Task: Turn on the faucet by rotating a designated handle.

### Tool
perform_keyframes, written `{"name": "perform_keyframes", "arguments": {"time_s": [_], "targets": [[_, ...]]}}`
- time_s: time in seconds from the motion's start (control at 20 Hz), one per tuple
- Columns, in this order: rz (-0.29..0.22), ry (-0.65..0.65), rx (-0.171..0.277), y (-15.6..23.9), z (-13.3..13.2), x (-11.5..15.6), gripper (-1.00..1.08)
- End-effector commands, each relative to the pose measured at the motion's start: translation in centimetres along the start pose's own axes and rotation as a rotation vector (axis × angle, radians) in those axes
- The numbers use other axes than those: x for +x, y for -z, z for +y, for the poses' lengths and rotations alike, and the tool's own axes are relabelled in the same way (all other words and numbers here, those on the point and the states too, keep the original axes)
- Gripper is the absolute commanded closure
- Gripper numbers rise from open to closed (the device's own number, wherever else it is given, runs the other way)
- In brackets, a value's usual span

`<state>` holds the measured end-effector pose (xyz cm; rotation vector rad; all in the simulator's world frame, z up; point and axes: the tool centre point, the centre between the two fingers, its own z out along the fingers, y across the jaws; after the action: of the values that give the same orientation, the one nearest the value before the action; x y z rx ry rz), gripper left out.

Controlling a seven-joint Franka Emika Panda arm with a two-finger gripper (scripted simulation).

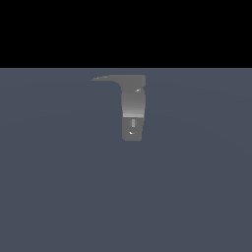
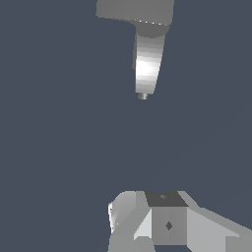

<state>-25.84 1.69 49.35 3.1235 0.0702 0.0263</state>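
Slate-blue floor [image 1: 59, 197] fills most of the exterior view, flat and plain, under a black band across the top. On it stands the faucet [image 1: 133, 110], a grey upright column, brighter through its middle, with a small pale slot mark low on its front. Its flat top carries the handle [image 1: 106, 78], a thin grey arm that reaches toward the exterior view's left and narrows to a point. Nothing else stands near the column, and no part of the robot shows in this view, so nothing blocks the handle here.

Wrist view next. The same faucet [image 2: 147, 66] appears as a bright-centred grey column with a small nub at its near end, and the broad flat grey piece joined to its far end is the top with the handle [image 2: 134, 11], cut off by the picture's edge. The dark floor [image 2: 54, 138] lies open between the column and the gripper [image 2: 152, 224], whose pale faceted body sits at the opposite edge of the picture. Faucet and gripper are well apart, with nothing between them and no contact. Only part of the gripper's body shows; its fingertips are not clearly seen, so whether its jaws are spread or pressed together cannot be told. Nothing is seen held in it.
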Motion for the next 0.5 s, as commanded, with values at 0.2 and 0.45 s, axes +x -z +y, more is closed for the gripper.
{"name": "perform_keyframes", "arguments": {"time_s": [0.2,0.45], "targets": [[0.0,-0.008,0.0,-0.11,-0.19,0.11,1.08],[-0.001,-0.041,0.0,-0.58,-0.97,0.56,1.08]]}}
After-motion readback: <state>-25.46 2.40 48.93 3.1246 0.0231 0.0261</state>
